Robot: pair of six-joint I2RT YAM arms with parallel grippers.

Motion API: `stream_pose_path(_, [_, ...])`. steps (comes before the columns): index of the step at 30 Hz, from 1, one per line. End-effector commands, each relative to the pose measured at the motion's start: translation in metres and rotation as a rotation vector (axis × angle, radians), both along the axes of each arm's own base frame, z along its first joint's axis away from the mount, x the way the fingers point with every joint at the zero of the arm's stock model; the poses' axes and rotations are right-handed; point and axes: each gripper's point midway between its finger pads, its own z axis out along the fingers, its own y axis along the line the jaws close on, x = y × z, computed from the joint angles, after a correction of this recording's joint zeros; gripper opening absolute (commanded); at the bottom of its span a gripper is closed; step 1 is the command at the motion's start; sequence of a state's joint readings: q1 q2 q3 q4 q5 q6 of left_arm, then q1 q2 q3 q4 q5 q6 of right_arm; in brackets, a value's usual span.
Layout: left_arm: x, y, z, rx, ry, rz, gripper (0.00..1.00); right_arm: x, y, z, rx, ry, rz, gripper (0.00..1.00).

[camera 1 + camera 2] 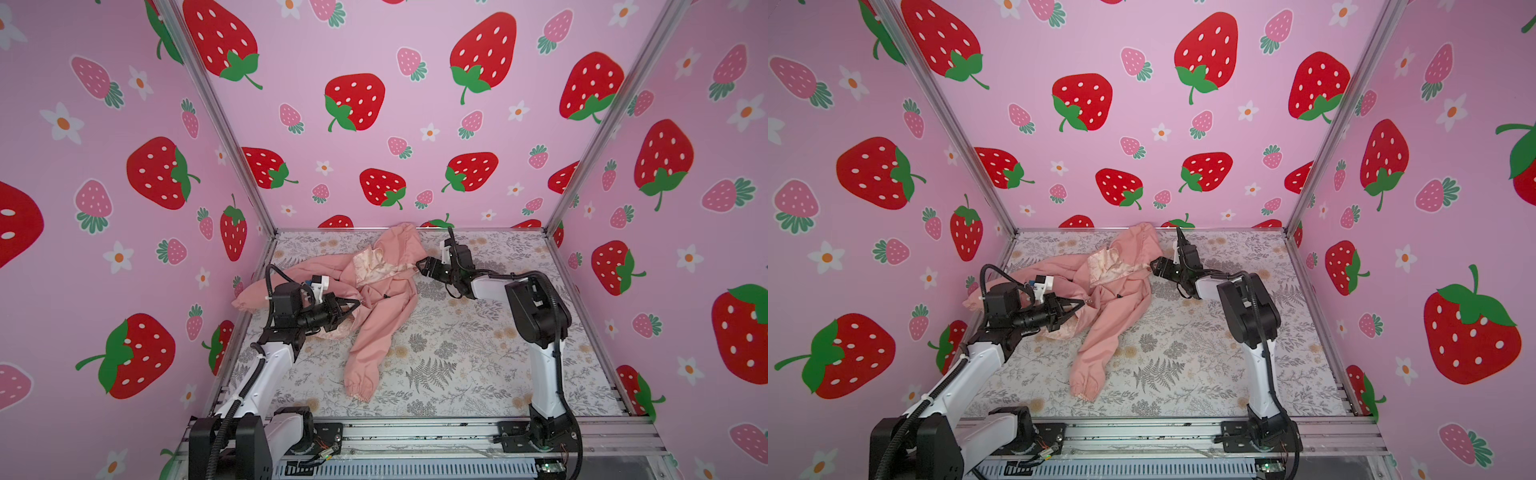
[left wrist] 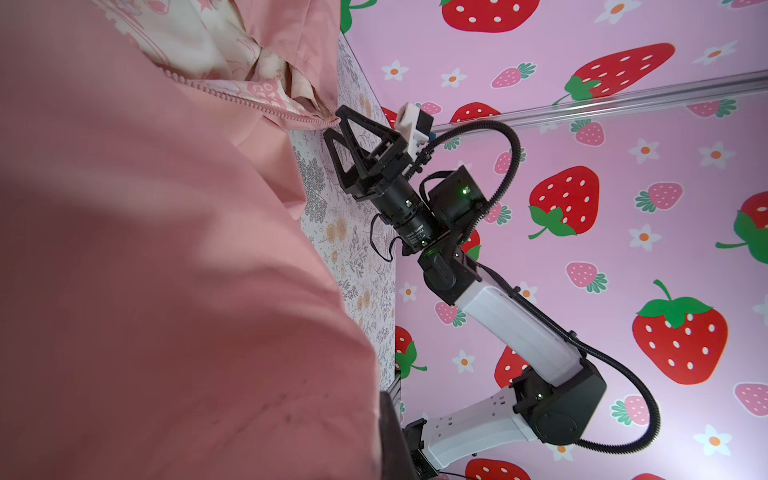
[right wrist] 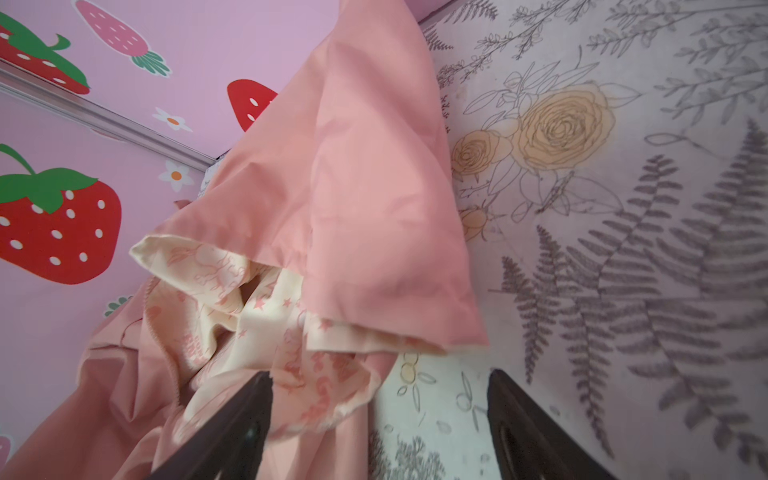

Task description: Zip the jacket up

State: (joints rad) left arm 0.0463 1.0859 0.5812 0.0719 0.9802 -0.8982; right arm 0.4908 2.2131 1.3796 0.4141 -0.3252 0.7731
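Note:
The salmon-pink jacket lies crumpled on the floral table, hood toward the back wall and one sleeve stretched toward the front; it also shows in the other top view. Its cream printed lining shows at the open collar. My left gripper is shut on the jacket's front edge; in the left wrist view pink cloth covers nearly half of the picture beside one dark finger. The zipper teeth run unjoined. My right gripper stands open at the collar, a lining flap between its jaws.
Strawberry-print walls close in the table on three sides, with metal posts at the back corners. The hood rests against the back wall. An aluminium rail carries both arm bases along the front edge.

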Motion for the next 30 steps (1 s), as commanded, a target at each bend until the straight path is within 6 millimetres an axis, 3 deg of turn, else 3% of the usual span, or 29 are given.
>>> stream_pose_path(1, [-0.004,-0.002,0.005,-0.017,-0.021,-0.022,0.0,0.017,0.01,-0.003,0.034,0.006,0.02,0.83])
stream_pose_path(5, [-0.007,-0.003,0.002,-0.017,-0.009,-0.03,0.0,0.041,0.02,-0.01,0.052,0.001,0.02,0.83])
stream_pose_path(8, [-0.009,-0.003,-0.001,-0.016,-0.002,-0.036,0.0,0.057,0.024,-0.011,0.069,-0.002,0.015,0.78])
stream_pose_path(9, [-0.01,-0.003,-0.002,-0.015,0.001,-0.038,0.0,0.061,0.024,-0.009,0.08,-0.005,0.013,0.72])
stream_pose_path(11, [-0.011,-0.003,-0.003,-0.01,0.005,-0.041,0.0,0.07,0.018,-0.004,0.098,-0.013,0.003,0.5])
stream_pose_path(13, [-0.012,-0.003,-0.003,-0.002,0.004,-0.044,0.0,0.076,0.006,0.005,0.097,-0.029,-0.013,0.3])
stream_pose_path(15, [-0.014,-0.003,-0.004,0.005,0.002,-0.049,0.0,0.08,-0.014,0.021,0.078,-0.059,-0.039,0.18])
stream_pose_path(18, [-0.014,-0.003,-0.007,0.009,0.007,-0.058,0.0,0.079,-0.064,0.046,0.039,-0.097,-0.112,0.02])
stream_pose_path(22, [-0.012,-0.004,-0.012,0.01,0.025,-0.078,0.0,0.068,-0.146,0.074,0.003,-0.124,-0.227,0.0])
stream_pose_path(26, [-0.006,-0.005,-0.012,0.003,0.032,-0.085,0.0,0.047,-0.223,0.075,-0.024,-0.087,-0.346,0.0])
stream_pose_path(30, [-0.005,-0.007,0.002,-0.004,0.013,-0.116,0.0,0.022,-0.293,0.073,-0.074,-0.023,-0.48,0.0])
